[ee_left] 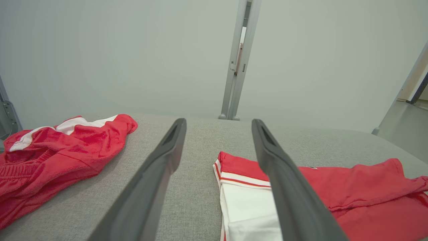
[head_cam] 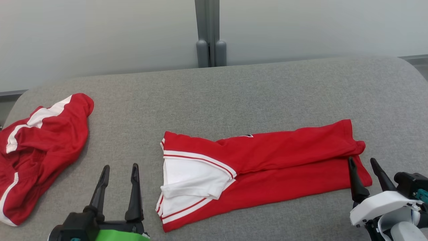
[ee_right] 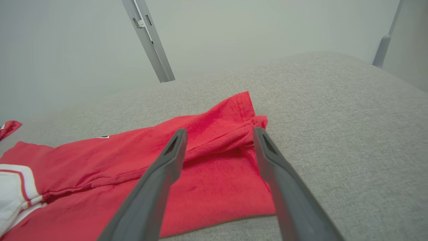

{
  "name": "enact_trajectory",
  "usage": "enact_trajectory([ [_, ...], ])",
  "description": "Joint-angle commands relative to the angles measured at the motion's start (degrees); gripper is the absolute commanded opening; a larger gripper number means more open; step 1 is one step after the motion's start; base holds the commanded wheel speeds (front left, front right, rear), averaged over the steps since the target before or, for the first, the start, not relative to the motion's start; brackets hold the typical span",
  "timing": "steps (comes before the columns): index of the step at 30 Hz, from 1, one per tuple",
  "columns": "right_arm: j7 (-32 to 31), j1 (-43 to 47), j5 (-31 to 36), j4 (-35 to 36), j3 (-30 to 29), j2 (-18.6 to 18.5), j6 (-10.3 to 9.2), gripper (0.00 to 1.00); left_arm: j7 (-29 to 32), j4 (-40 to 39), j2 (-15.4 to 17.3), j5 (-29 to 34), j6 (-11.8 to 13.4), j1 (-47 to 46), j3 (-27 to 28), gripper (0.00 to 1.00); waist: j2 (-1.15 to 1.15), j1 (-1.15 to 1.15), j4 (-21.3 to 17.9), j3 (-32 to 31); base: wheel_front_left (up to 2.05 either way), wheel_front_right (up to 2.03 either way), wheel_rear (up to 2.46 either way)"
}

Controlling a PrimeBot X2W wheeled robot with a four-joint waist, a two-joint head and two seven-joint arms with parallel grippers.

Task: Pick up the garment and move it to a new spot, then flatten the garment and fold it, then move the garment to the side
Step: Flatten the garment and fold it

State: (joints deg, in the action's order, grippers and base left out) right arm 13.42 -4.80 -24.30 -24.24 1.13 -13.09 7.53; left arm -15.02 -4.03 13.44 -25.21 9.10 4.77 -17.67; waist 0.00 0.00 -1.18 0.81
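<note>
Folded red-and-white fabric jersey lies crosswise; my right gripper, fingers apart, is nearest, at its hem end; left gripper also apart.

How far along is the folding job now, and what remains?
Done: the garment lies flat and folded lengthwise. In hand: nothing; the left end effector and right end effector are open, one near each end. Left: perhaps another fold, then moving it aside.
</note>
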Motion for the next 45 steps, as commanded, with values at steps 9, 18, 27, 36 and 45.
enact_trajectory([
  [9,1.69,-1.16,1.37,-4.93,-4.07,0.47,-0.09,1.00,-0.19,0.10,-7.05,14.76,-5.46,5.65,3.35,1.00,0.00,0.00,3.17,-0.10,0.00,0.00,0.00],
  [18,-6.79,-8.36,5.69,-13.91,-13.21,-1.09,-0.08,1.00,-0.19,1.56,-9.40,18.04,-8.69,5.35,4.16,1.00,0.00,0.00,7.37,1.37,0.00,0.00,0.00],
  [27,-11.69,-12.12,12.29,-19.85,-19.26,-0.51,-0.08,1.00,-0.19,3.00,-10.02,20.24,-11.57,2.76,4.57,1.00,0.00,0.00,9.56,4.34,0.00,0.00,0.00],
  [36,-14.98,-13.98,14.65,-24.84,-22.18,2.08,-0.09,0.67,-0.19,3.67,-10.29,21.15,-12.80,1.56,5.50,1.00,0.00,0.00,9.55,6.04,0.00,0.00,0.00],
  [45,-14.43,-15.78,16.86,-25.40,-22.66,-1.06,-0.18,0.00,-0.19,3.64,-10.41,21.74,-13.43,1.44,5.96,1.00,0.00,0.00,8.92,6.39,0.00,0.00,0.00],
])
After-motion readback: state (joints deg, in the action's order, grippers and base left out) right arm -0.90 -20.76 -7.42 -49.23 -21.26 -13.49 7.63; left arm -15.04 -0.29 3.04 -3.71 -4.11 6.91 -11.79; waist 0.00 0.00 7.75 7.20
